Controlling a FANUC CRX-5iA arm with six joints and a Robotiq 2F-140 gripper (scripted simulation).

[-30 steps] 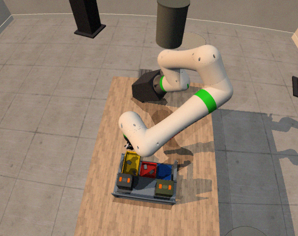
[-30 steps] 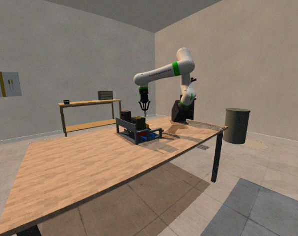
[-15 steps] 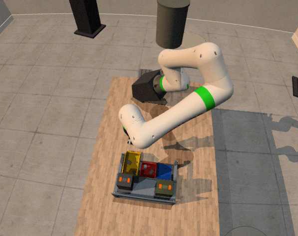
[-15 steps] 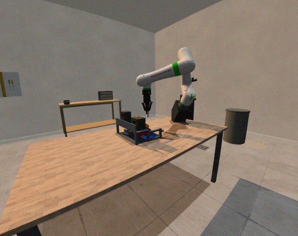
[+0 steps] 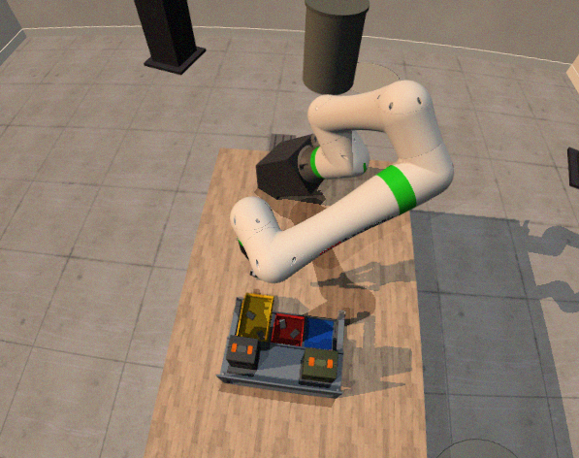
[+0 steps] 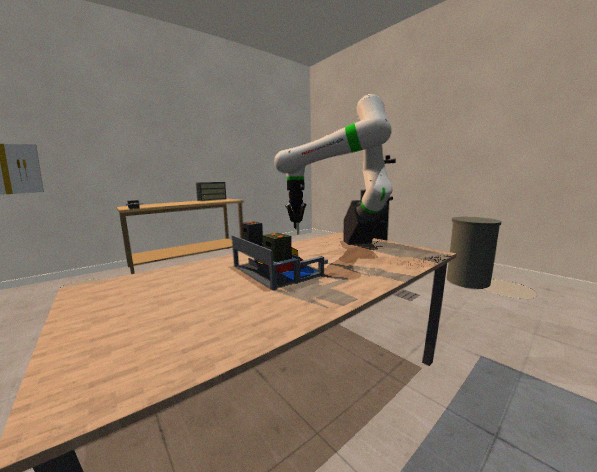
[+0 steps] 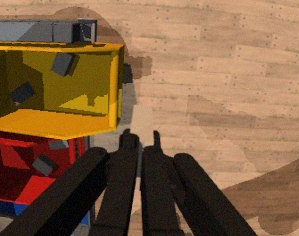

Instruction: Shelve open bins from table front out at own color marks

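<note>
A yellow bin (image 5: 255, 314) with small grey parts sits in the left place of the grey shelf (image 5: 282, 354). Its front end reaches farther out than that of the red bin (image 5: 288, 329) beside it, which also holds grey parts. A blue mark (image 5: 319, 334) at the right place has no bin on it. In the wrist view the yellow bin (image 7: 55, 88) and the red bin (image 7: 32, 163) lie to the left of my gripper (image 7: 141, 119). The gripper is shut and empty, hanging above bare table just off the yellow bin's front end. It also shows in the exterior view (image 6: 295, 223).
A dark grey box (image 5: 242, 350) and an olive box (image 5: 319, 364) stand on the shelf's top board. The robot base (image 5: 284, 172) is at the table's far end. An olive cylinder (image 6: 473, 251) stands on the floor, and a side table (image 6: 179, 223) stands by the wall.
</note>
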